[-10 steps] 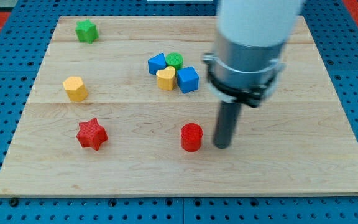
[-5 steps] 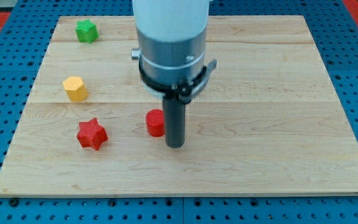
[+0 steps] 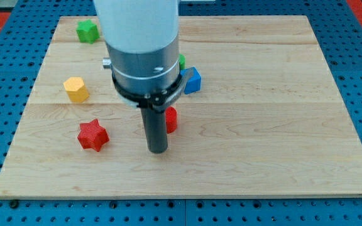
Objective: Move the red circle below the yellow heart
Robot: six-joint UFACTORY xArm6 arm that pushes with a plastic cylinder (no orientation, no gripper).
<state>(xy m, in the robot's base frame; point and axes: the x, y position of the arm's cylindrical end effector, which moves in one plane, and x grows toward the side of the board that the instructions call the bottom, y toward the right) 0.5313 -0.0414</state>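
The red circle (image 3: 171,118) lies near the board's middle, partly hidden behind my rod; about its right half shows. My tip (image 3: 157,150) rests on the board just below and left of it. The yellow heart is hidden behind the arm's body. A blue cube (image 3: 193,80) and a sliver of a green block (image 3: 181,61) show at the arm's right edge, above the red circle.
A red star (image 3: 93,135) lies to the view's left of my tip. A yellow hexagon (image 3: 76,89) sits at the left, and a green star (image 3: 87,30) near the top left corner. The wooden board (image 3: 281,125) lies on a blue pegboard.
My tip swept to the view's left, from right of the red circle to below and left of it. The red circle slid left and up, now sitting nearer the cluster of blocks.
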